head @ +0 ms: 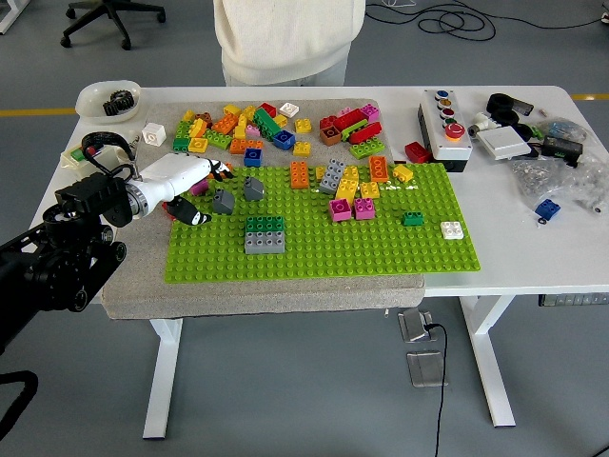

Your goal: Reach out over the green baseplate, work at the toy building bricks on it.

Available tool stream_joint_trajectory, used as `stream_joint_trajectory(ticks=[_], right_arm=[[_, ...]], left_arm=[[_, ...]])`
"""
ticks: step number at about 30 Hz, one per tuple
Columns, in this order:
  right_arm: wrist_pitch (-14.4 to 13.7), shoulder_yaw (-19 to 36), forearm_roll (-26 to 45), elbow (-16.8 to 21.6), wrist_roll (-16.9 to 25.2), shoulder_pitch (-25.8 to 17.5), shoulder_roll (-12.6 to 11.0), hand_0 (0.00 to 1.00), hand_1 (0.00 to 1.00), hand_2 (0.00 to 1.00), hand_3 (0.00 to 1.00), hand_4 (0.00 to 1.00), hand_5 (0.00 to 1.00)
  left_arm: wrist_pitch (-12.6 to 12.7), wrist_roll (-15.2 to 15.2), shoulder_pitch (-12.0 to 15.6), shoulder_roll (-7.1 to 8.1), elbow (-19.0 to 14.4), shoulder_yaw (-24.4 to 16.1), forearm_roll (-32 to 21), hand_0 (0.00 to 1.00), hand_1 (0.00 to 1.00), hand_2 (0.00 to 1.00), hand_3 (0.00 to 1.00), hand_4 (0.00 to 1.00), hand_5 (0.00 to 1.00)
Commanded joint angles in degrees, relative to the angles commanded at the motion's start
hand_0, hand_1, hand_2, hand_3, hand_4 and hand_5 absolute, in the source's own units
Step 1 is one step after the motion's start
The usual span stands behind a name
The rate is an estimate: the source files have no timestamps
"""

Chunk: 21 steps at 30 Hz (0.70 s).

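The green baseplate (324, 233) is laid flat on a grey mat (133, 281) on the white desk (533, 238), with its long axis running left to right, parallel to the near edge of the desk. The left robot hand (190, 186) is held over the far left corner of the plate, the white palm pointing to the right; its dark fingers (197, 217) are spread loosely and nothing is held in them. The right robot hand is not seen.

Just to the right of the fingers two small grey bricks (238, 195) are placed, tilted. A little nearer and to the right, one green brick stacked with one grey brick (264, 234) is found. Further right, a cluster (352, 186) of orange, grey, yellow and pink bricks is seen along the far edge of the plate; the exact count cannot be told. Well to the right, one small green brick (412, 218) and one white brick (451, 228) are standing apart.

A strip along the near edge of the plate is bare, so open room is left there. Beyond the hand, a loose pile of bricks (266, 129) is lying on the mat. A person (285, 38) in a white top is standing at the far side of the desk.
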Motion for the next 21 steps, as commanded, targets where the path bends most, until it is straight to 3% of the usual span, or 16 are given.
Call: stream_joint_trajectory(ticks=[19, 20, 21], right_arm=[[0.1, -0.2, 0.0, 0.0, 0.0, 0.1, 0.0, 0.741, 0.644, 0.682, 0.628, 0.820, 0.530], [0.1, -0.2, 0.0, 0.0, 0.0, 0.1, 0.0, 0.741, 0.644, 0.683, 0.628, 0.821, 0.530], [0.0, -0.2, 0.0, 0.0, 0.0, 0.1, 0.0, 0.741, 0.644, 0.683, 0.628, 0.821, 0.530]], left_arm=[[1.7, 0.3, -1.4, -1.71, 4.1, 2.3, -3.0, 0.853, 0.810, 0.737, 0.774, 0.865, 0.032], [1.7, 0.3, -1.4, -1.74, 4.1, 2.3, -3.1, 0.847, 0.800, 0.695, 0.707, 0.802, 0.020], [1.8, 0.3, -1.4, -1.81, 4.1, 2.4, -3.2, 0.847, 0.800, 0.695, 0.707, 0.802, 0.020]])
